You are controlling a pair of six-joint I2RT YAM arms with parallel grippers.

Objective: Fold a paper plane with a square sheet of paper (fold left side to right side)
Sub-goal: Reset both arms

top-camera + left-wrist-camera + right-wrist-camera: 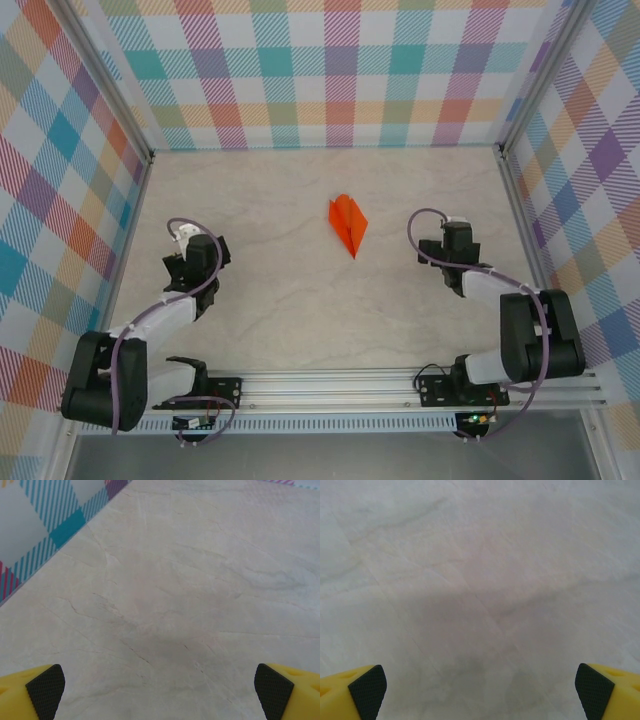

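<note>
1. Pale marble-look tabletop (300,310) sat inside plaid walls (60,150), with one orange shape lying on it
2. That shape was the paper plane (348,224), a slim dart lying flat near the table's middle, towards 12 o'clock from the arm bases. Its nose aimed at about 6 o'clock and its wider tail at 12
3. The left gripper (192,258) stood well apart from it, with the plane off at roughly 3 o'clock. Its wrist view showed the jaws spread wide, black pads (46,690) at the lower corners and bare table between them
4. The right gripper (450,245) was likewise well apart, the plane at about 10 o'clock from it. Its jaws were also fully apart and held nothing, pads (367,690) hanging over plain surface
5. Judged from this, the folding looked finished or nearly so, and the step in hand was to leave the dart undisturbed
6. To do that well, both claws should be wide and away, and neither arm should sweep across the 12 o'clock patch, since thin paper would likely slide or spring open at a nudge
7. If a crease needed sharpening, one pad should pin the tail at 12 o'clock while the other pressed along the centre ridge toward the nose, never across it
</note>
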